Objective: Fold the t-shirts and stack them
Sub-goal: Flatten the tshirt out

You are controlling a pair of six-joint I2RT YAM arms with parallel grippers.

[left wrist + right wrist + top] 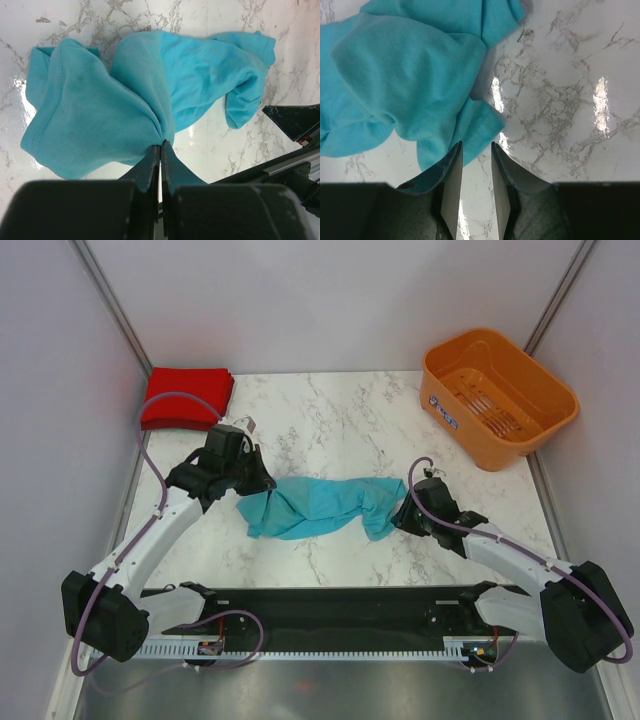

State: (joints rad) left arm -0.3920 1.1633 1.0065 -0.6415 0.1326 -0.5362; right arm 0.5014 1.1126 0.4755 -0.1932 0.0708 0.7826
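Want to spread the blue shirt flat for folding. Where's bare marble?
Free: marble behind the teal shirt, between red shirt and orange basket; also the strip on its near side. Crowded: mid-table, where left gripper and right gripper flank it.

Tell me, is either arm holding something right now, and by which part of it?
The left tool pinches the teal t-shirt by a bunched fold of cloth. The right tool stands open beside it, holding nothing.
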